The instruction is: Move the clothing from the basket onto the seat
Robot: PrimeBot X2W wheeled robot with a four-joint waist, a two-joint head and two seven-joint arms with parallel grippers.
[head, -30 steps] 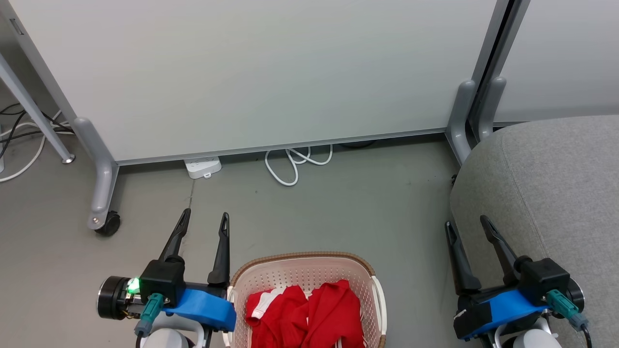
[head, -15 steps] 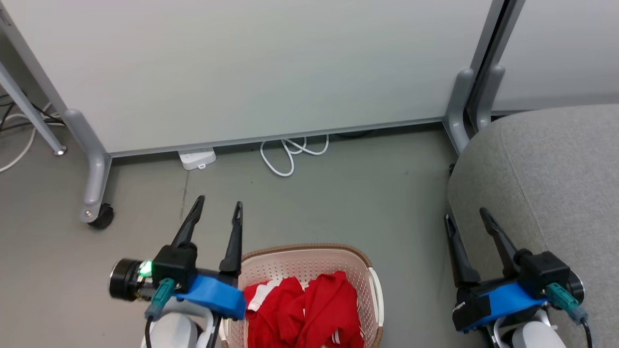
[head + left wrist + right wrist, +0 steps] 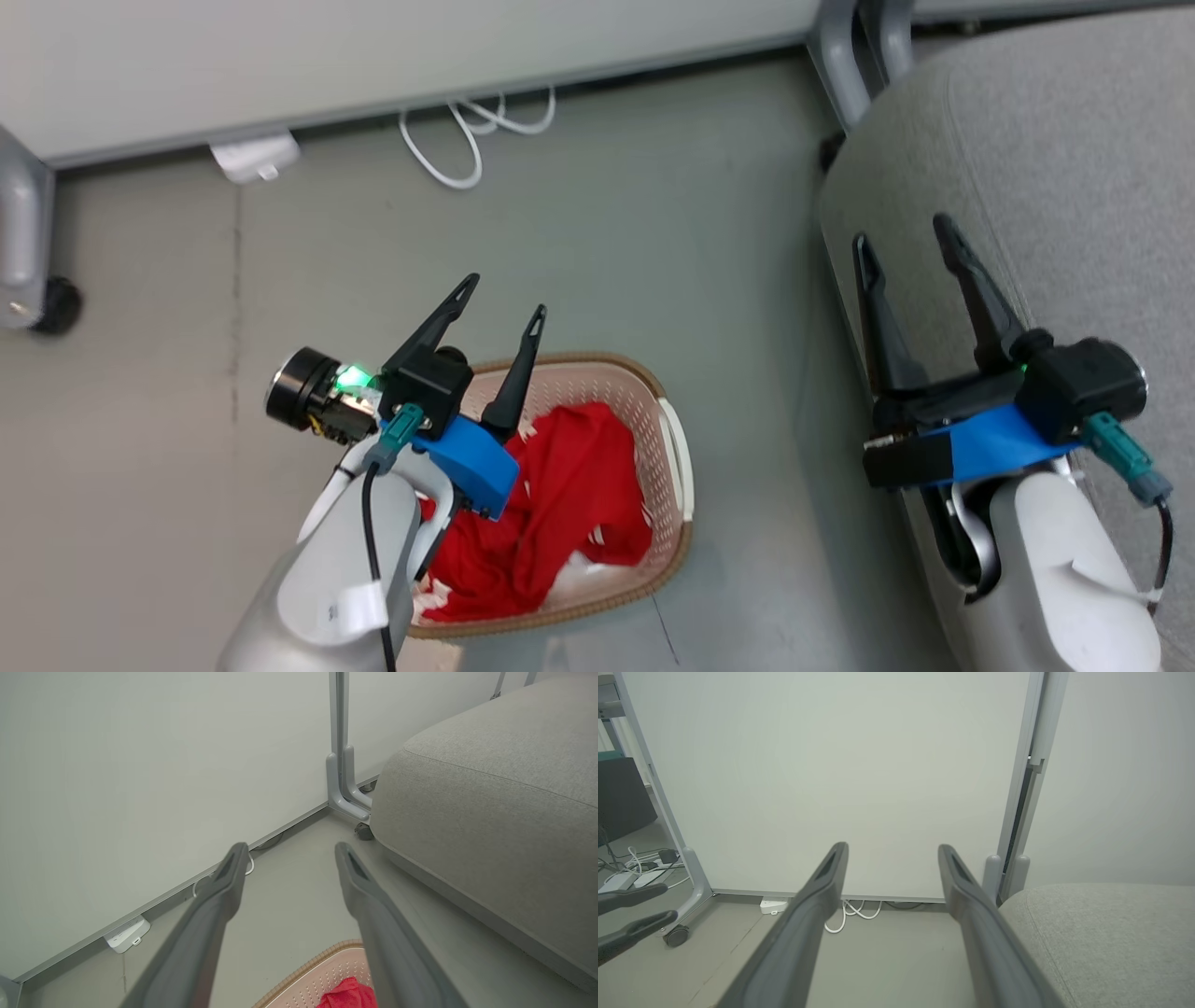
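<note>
Two tools, head view: the left tool (image 3: 505, 294) hangs above the far left rim of the basket (image 3: 644, 378), its prongs wide apart with nothing between them. The right tool (image 3: 901, 231) sits over the left edge of the seat (image 3: 1074, 187), just as wide and just as empty.
Clothing, head view: the clothing (image 3: 569, 476) lies as one red heap inside the basket, which stands on the floor (image 3: 653, 233) left of the seat and apart from it.
Progress: to my eye nothing is across yet. The seat looks bare where I can see it, no grasp is made, and every garment is left to lift.
Left wrist view: the left tool (image 3: 290, 846) is open and aimed past the basket's far rim (image 3: 322, 970) at the white panel (image 3: 140, 765). A scrap of red (image 3: 348, 994) sits at the bottom edge. From low down it adds the seat's side and stitched seam (image 3: 467, 771).
Right wrist view: the right tool (image 3: 893, 847) is open, empty and pointed at the panel, with the seat's corner (image 3: 1101, 933) on the right. It adds the other tool's prongs (image 3: 640, 921) at the far left, and cables (image 3: 850, 914) on the floor.
</note>
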